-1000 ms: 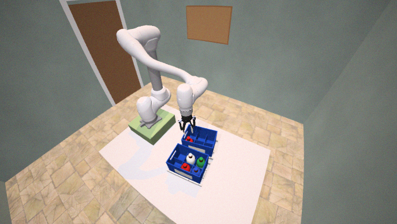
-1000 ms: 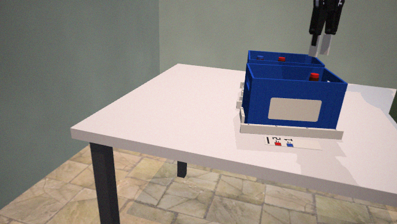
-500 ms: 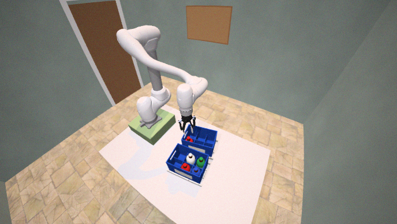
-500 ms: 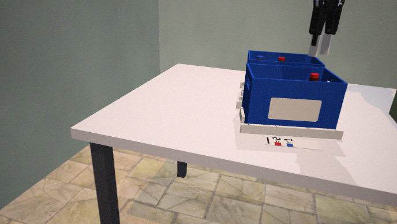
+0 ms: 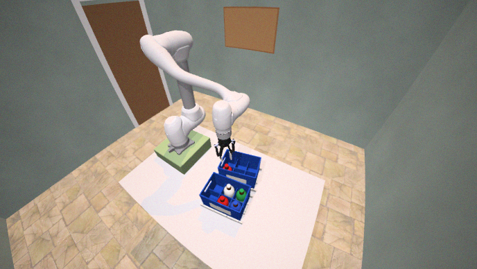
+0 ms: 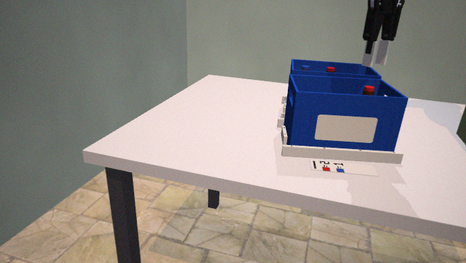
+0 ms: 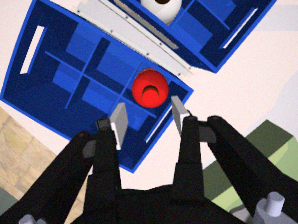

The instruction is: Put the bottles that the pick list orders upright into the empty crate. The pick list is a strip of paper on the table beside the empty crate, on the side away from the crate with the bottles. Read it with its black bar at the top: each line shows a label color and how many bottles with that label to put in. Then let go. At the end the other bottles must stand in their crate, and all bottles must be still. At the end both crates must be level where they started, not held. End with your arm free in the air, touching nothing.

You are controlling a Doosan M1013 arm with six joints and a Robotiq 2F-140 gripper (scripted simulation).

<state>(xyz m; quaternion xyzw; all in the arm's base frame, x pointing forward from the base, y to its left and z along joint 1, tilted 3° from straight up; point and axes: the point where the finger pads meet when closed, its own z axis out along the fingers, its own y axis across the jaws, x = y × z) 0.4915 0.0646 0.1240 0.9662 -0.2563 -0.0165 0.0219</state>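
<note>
Black two-finger gripper (image 7: 148,123) hangs above near corner of blue receiving crate (image 5: 252,163), fingers partly apart w/ nothing between. Red-capped bottle (image 7: 149,88) stands upright in that crate's corner cell, directly below gripper. Paper pick list (image 6: 343,167) lies beside crate.

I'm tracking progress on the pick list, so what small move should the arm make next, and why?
Probably swing over toward the red bottle in the source crate. The pick list appears to order two red and one blue; only one red bottle stands in the target crate, and the end effector hangs above it, holding nothing.
</note>
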